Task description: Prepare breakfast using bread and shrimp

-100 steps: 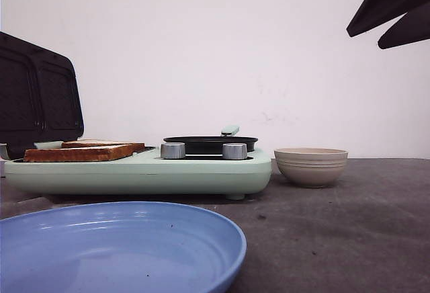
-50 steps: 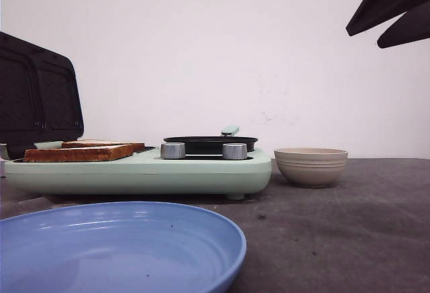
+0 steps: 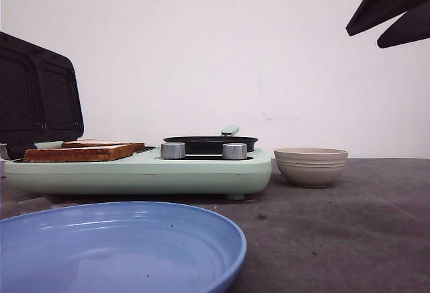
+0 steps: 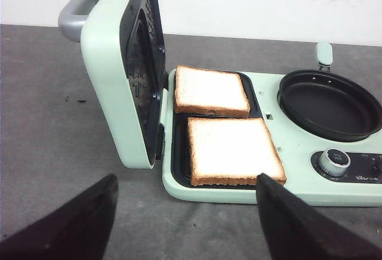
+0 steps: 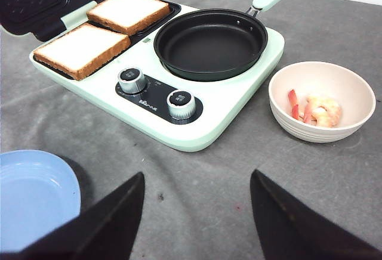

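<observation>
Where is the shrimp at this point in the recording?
The shrimp lies in the beige bowl on the table, just right of the green breakfast maker and its black frying pan; neither gripper touches it.

The right gripper (image 3: 396, 17) hangs high in the front view at about 2 o'clock, well above the table, with two dark fingers (image 3: 386, 1) pointing down and left, spread apart and holding nothing. In its own wrist view, the right gripper (image 5: 197, 212) shows both fingers wide apart. The left gripper (image 4: 185, 212) is likewise spread, with dark fingers (image 4: 71, 218) apart and nothing between them.
</observation>
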`<action>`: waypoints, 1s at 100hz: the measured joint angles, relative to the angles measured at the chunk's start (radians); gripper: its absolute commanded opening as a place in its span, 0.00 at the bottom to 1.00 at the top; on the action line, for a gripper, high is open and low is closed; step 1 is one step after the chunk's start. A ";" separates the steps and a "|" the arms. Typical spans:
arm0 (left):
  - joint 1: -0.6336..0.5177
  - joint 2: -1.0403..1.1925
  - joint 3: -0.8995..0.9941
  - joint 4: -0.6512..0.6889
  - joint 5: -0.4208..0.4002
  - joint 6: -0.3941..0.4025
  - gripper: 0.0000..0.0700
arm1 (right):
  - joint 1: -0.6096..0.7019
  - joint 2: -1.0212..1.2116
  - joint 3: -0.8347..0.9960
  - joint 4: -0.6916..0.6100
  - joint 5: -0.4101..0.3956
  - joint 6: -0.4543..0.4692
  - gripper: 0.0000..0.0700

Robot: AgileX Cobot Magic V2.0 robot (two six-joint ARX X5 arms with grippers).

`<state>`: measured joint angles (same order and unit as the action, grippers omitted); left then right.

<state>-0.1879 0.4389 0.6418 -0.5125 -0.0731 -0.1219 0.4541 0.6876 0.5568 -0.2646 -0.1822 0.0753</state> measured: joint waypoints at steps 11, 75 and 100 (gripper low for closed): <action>0.000 0.000 0.000 0.000 0.000 0.000 0.56 | 0.000 0.000 0.000 0.000 0.000 0.000 0.48; 0.000 0.000 0.000 0.000 0.000 -0.104 0.57 | 0.000 0.000 0.000 0.000 0.000 0.000 0.48; 0.000 0.000 0.000 0.039 0.000 -0.136 0.57 | 0.000 0.000 0.000 0.000 0.000 0.000 0.48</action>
<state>-0.1879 0.4389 0.6418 -0.4736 -0.0727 -0.2577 0.4541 0.6876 0.5568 -0.2642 -0.1822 0.0753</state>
